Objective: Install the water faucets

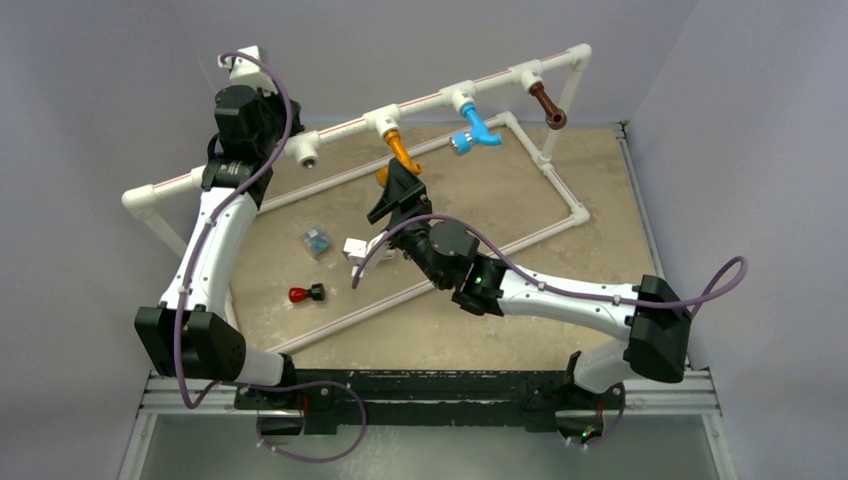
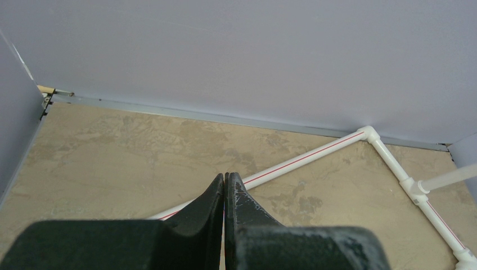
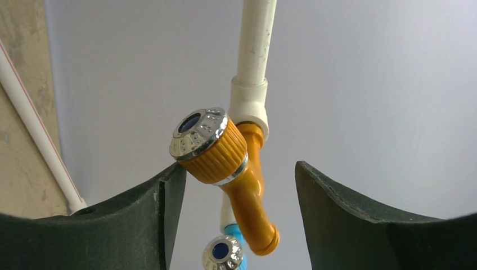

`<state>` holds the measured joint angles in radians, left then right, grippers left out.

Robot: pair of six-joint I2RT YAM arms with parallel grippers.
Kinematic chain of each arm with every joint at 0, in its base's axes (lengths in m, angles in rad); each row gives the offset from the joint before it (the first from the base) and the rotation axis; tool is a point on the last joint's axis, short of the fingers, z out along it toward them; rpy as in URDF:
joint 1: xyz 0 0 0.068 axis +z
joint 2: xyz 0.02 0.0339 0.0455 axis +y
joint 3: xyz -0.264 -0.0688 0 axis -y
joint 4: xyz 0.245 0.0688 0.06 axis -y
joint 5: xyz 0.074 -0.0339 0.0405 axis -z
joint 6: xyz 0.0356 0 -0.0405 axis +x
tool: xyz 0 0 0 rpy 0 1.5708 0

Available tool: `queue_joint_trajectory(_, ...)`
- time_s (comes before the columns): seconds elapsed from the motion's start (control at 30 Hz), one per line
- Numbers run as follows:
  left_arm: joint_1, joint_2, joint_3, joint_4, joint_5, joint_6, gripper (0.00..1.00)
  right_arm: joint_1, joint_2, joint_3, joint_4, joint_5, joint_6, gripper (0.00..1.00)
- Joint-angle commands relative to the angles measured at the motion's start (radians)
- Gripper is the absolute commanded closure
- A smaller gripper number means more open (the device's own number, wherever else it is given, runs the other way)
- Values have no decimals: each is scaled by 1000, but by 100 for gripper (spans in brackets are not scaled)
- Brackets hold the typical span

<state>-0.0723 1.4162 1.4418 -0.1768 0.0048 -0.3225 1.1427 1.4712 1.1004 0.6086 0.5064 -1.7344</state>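
The orange-yellow bent plastic faucet, with a ribbed knob and silver cap, hangs from a white tee fitting on the raised white pipe rail, upper middle of the top view. The right fingers stand apart on either side of it, one just beside the knob and the other clear of it. Further right on the rail hang the light blue faucet and the dark brown faucet. The left fingers are pressed together on nothing, above the tan counter. Left of centre on the counter lie a small red-and-black piece and a white fitting.
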Motion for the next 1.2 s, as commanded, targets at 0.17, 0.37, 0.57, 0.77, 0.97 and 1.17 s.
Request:
queue_joint_trajectory(0.17,-1,41,-57,-165,20,-1,100,-69,49,99,49,-14,18,35)
queue_joint_trajectory(0.37,-1,46,-55,-165,21,-2,100,-96,79,121,50,-9,73,55)
queue_joint_trajectory(0.57,5,49,-55,-165,26,-3,100,-98,91,129,84,-4,183,94)
queue_joint_trajectory(0.77,6,50,-55,-167,27,-4,100,-98,97,101,199,22,468,100)
queue_joint_trajectory(0.97,6,49,-54,-167,27,-4,100,-98,96,95,308,59,993,100)
queue_joint_trajectory(1.17,6,51,-54,-168,29,-4,100,-106,61,107,285,43,1555,100)
